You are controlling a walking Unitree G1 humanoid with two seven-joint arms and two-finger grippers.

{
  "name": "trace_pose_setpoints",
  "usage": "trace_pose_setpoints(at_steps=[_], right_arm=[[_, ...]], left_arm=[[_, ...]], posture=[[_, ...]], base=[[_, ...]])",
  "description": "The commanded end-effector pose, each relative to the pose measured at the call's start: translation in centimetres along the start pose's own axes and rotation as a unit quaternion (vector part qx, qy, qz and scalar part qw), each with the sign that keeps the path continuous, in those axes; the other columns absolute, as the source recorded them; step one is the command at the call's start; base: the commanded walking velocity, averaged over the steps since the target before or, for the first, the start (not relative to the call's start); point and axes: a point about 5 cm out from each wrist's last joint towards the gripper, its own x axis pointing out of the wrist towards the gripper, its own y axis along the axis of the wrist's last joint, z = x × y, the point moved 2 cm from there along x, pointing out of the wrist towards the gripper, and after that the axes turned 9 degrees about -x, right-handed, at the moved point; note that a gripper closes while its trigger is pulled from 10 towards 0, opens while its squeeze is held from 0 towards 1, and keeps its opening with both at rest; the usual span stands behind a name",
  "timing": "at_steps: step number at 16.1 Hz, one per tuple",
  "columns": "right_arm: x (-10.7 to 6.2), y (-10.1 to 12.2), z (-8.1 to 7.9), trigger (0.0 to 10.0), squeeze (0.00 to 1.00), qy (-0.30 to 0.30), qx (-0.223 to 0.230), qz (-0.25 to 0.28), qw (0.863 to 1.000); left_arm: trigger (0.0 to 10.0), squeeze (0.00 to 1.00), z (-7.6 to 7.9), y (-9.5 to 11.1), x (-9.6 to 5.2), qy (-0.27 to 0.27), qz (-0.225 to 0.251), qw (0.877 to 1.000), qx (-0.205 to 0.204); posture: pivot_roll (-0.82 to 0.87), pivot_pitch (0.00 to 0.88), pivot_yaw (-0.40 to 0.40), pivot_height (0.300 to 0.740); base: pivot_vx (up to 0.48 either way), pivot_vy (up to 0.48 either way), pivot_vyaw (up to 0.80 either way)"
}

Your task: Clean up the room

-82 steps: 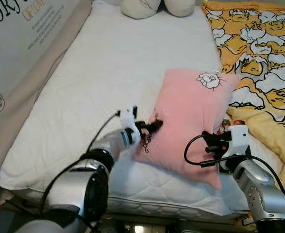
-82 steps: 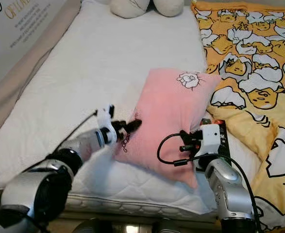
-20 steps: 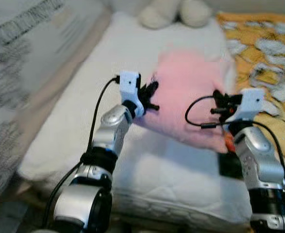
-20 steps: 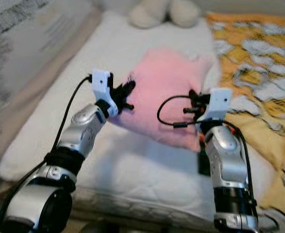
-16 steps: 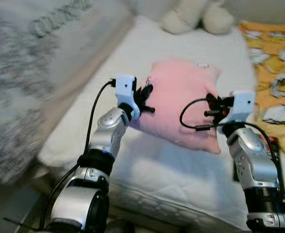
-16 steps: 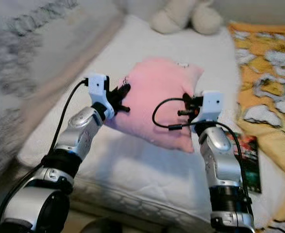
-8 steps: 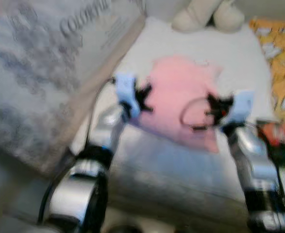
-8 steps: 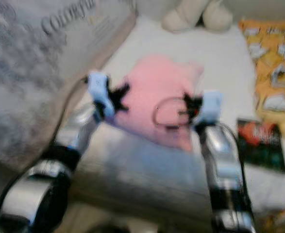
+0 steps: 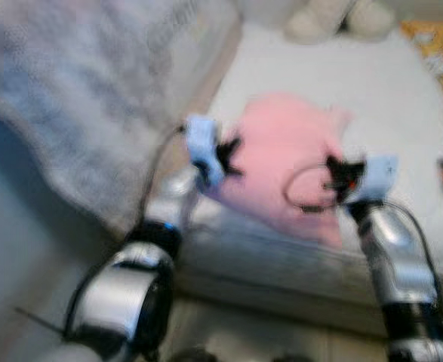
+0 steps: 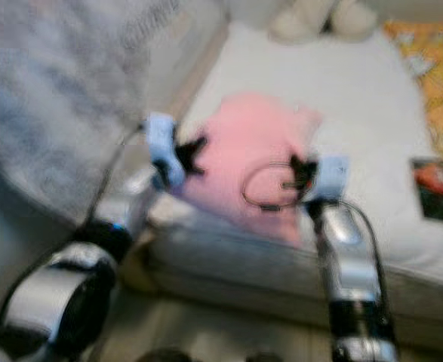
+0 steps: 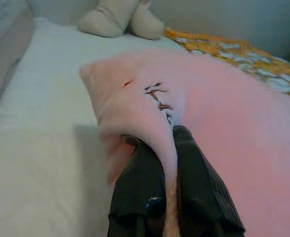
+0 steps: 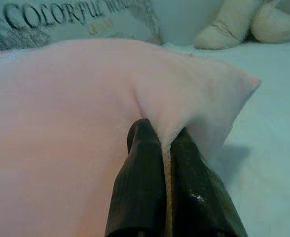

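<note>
We hold the pink pillow (image 9: 285, 162) between both arms, in the middle of the head views, above the near part of the white mattress (image 9: 387, 98); these views are blurred. Our left gripper (image 11: 167, 148) is clamped on the pillow's left edge: in the left wrist view its two black fingers (image 11: 140, 182) press together with a fold of pink fabric pinched between them, just below some dark stitched marks (image 11: 159, 96) on the cover. Our right gripper (image 12: 162, 143) is clamped on the opposite edge, and in the right wrist view its fingers (image 12: 140, 173) squeeze a ridge of the pink cover near one corner of the pillow. In the left eye view the left gripper sits at centre left of the frame and the right one at centre right, with the pillow spanning the gap between them. A cream plush toy (image 9: 330, 19) lies at the top of the frame at the far end of the mattress. An orange patterned blanket (image 10: 432, 53) shows at the upper right, and a dark book or magazine (image 10: 436, 188) lies flat on the mattress at the right edge. A grey printed cloth cover (image 12: 75, 17) with lettering fills the upper left.
</note>
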Motion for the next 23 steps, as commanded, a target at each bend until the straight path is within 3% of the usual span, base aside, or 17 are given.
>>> trace_pose_setpoints(at_steps=[1,5,23], right_arm=[[0.29,1.49,0.63,0.0,0.00,-0.014,-0.011,0.029,0.999],[0.11,1.26,0.56,0.0,0.00,-0.016,-0.014,0.026,0.999],[-0.08,0.85,0.68,0.0,0.00,-0.015,-0.028,0.014,0.999]], left_arm=[[0.0,0.00,-0.63,2.13,0.10,0.017,0.033,0.999,0.022],[0.0,0.00,-0.62,2.07,0.11,0.019,0.036,0.999,0.024],[0.0,0.00,-0.71,1.92,0.39,0.039,0.039,0.998,0.019]], posture=[[-0.14,0.000,0.084,0.740],[-0.14,0.000,0.084,0.740],[-0.15,0.000,0.079,0.740]], base=[[0.000,0.000,0.00],[0.000,0.000,0.00],[0.463,0.000,0.08]])
